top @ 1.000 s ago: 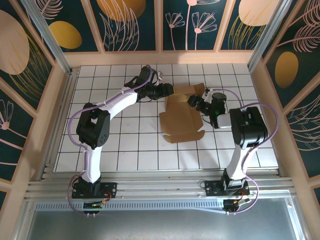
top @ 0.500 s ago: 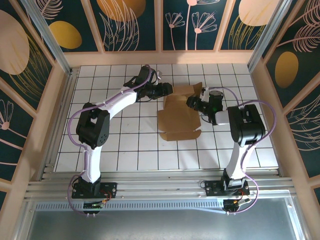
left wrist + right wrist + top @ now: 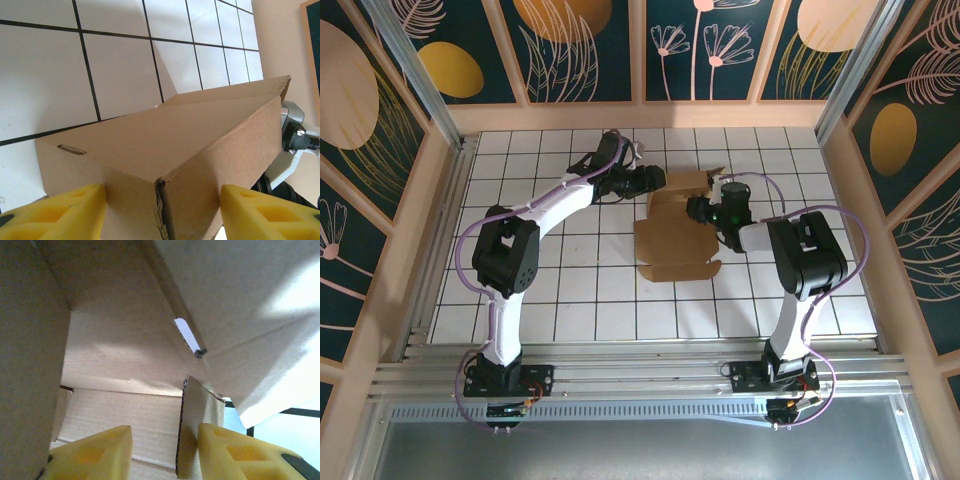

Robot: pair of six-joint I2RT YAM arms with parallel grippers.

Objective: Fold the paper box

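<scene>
The brown paper box (image 3: 675, 245) lies partly folded on the white tiles mid-table, its far walls raised. My left gripper (image 3: 658, 181) is at the box's far-left corner. In the left wrist view that corner (image 3: 165, 145) stands between the two yellow fingers (image 3: 60, 212), which are wide apart; the gripper (image 3: 162, 215) is open. My right gripper (image 3: 695, 209) reaches into the box from the right. Inside the box (image 3: 125, 365), a small upright flap (image 3: 192, 430) leans against the right finger (image 3: 235, 450). A gap remains on the flap's other side, so the gripper (image 3: 165, 450) is open.
The tiled table (image 3: 550, 290) is ringed by wooden walls (image 3: 420, 240) on the left, far and right sides. A metal rail (image 3: 640, 375) carrying both arm bases runs along the near edge. Bare tiles lie in front of the box and to its left.
My right gripper has pushed left, deeper into the box, and its fingers have narrowed around the flap. The box has slid slightly left with it. The left arm has not moved.
</scene>
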